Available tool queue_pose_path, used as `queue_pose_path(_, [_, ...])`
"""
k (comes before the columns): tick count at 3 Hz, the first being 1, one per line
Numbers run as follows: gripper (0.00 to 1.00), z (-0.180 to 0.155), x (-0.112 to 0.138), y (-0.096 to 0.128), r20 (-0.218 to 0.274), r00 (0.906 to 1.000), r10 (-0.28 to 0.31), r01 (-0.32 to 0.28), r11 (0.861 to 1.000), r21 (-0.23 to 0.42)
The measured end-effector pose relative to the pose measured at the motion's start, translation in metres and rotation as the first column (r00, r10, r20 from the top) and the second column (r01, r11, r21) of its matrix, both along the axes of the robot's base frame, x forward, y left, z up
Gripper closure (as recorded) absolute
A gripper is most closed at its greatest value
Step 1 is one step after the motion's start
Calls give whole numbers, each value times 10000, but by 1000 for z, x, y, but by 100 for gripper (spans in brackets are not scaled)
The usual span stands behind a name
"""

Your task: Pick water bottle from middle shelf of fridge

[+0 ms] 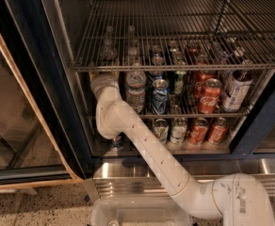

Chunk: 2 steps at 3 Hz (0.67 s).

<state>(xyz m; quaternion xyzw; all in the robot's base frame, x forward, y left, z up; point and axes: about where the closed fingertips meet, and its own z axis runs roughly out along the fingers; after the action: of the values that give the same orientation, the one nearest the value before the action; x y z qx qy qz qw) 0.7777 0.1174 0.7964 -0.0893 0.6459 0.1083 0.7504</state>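
The fridge (29,74) stands open, with a dark frame. The water bottle (135,91), clear with a white cap, stands upright at the left of the middle shelf (222,113), next to a blue soda can (159,97). My white arm reaches up from the lower right into the fridge. My gripper (103,79) is at the far left of the middle shelf, just left of the water bottle and under the front rail of the upper rack (175,68). Its tip is hidden behind the wrist and that rail.
Red cans (209,95) and a white-labelled can (235,89) fill the right of the middle shelf. More cans (198,130) stand on the bottom level. The glass door (15,126) is open at the left. A ribbed steel base panel (128,173) lies below.
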Motion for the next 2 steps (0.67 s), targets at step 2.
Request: queue_pose_path(2, [21,4,-4,-8,160,9995,-270,268,9995,153])
